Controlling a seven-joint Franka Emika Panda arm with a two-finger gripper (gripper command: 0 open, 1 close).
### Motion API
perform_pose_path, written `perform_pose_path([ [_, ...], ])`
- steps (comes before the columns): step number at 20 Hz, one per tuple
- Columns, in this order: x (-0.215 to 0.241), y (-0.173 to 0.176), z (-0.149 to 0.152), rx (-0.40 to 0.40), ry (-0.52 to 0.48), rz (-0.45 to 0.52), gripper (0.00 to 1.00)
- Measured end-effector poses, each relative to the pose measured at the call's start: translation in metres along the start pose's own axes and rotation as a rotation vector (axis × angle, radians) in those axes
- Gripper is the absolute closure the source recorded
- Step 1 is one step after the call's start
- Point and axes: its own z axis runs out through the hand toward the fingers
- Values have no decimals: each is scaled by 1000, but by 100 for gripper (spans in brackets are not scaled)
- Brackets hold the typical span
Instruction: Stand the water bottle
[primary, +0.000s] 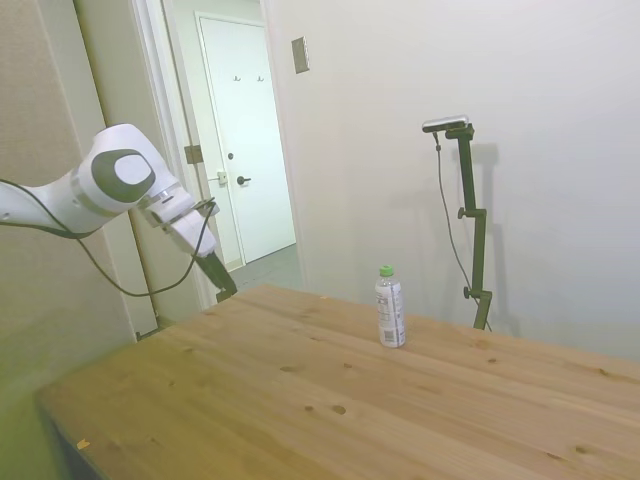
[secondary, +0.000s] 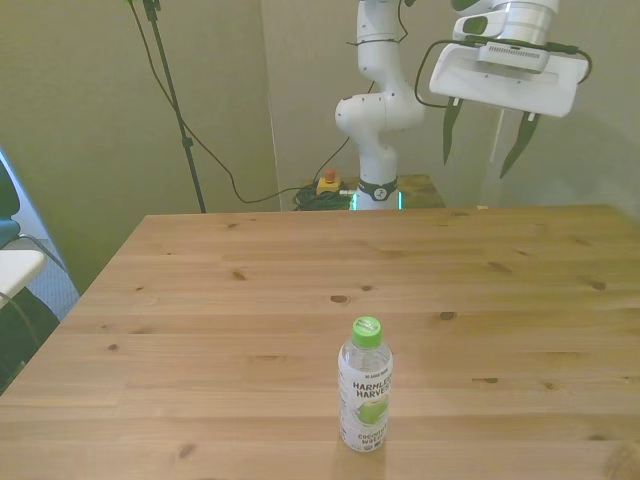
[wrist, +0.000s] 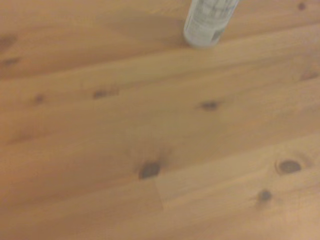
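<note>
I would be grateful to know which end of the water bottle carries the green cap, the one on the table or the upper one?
The upper end: the water bottle stands upright, green cap topmost.

Arm raised, well above tabletop, wrist tilted down. End effector held over tabletop's far edge, toward the front view's right; fingers spread wide apart, pointing down, gripping nothing.

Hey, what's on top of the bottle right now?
A green cap is on top of the bottle, which stands upright on the table. Nothing rests on the cap. The claw is open, well away.
</note>
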Motion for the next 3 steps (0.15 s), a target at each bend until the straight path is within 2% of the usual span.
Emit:
perform_pose_path([
  [3,-9,58,8,-37,-120,-114,0],
])
